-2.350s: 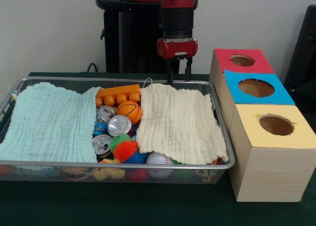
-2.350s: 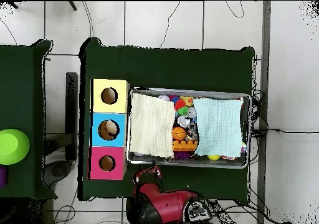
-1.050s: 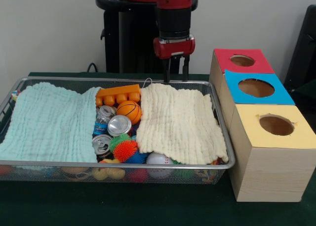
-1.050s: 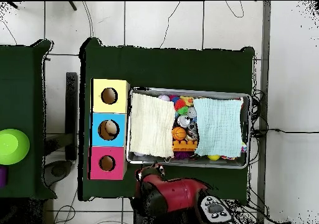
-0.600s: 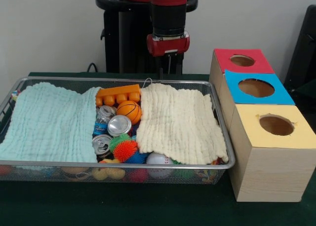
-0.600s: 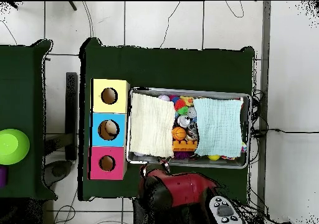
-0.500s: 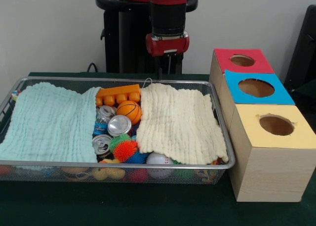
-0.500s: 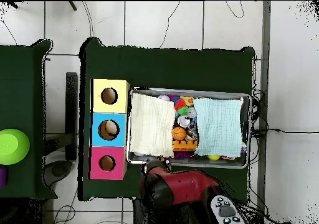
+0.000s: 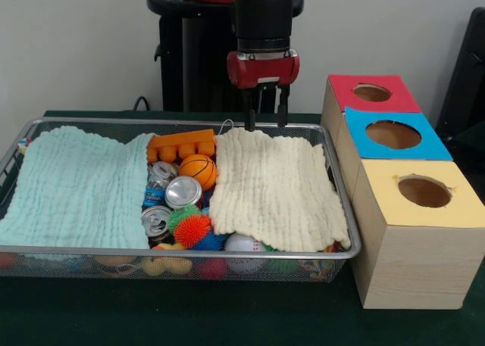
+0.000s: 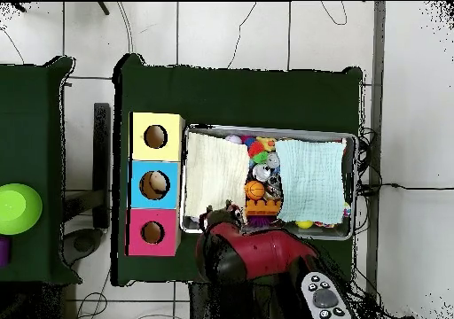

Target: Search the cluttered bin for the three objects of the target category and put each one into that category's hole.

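The wire mesh bin (image 9: 182, 252) holds two cloths with clutter between them; it also shows in the overhead view (image 10: 266, 130). No orange and tan plush toy is in view. The round hole (image 9: 371, 93) in the red-topped box is farthest from the camera in the box row; in the overhead view the hole (image 10: 152, 233) is nearest the robot. My gripper (image 9: 265, 121) is open and empty. It hangs just above the far edge of the cream cloth (image 9: 273, 187), at the bin's far rim. In the overhead view the gripper (image 10: 222, 216) is over the bin's near-robot edge.
A pale green cloth (image 9: 76, 187) covers the bin's left half. Between the cloths lie an orange toy brick (image 9: 182, 144), a basketball (image 9: 198, 170), cans (image 9: 183, 191) and spiky balls (image 9: 191, 229). The blue-topped box (image 9: 394, 135) and the yellow-topped box (image 9: 424, 192) stand beside the red one.
The gripper has moved only a little and is still over the bin's far rim. Its two fingers now show spread apart. The bin's contents have not moved.
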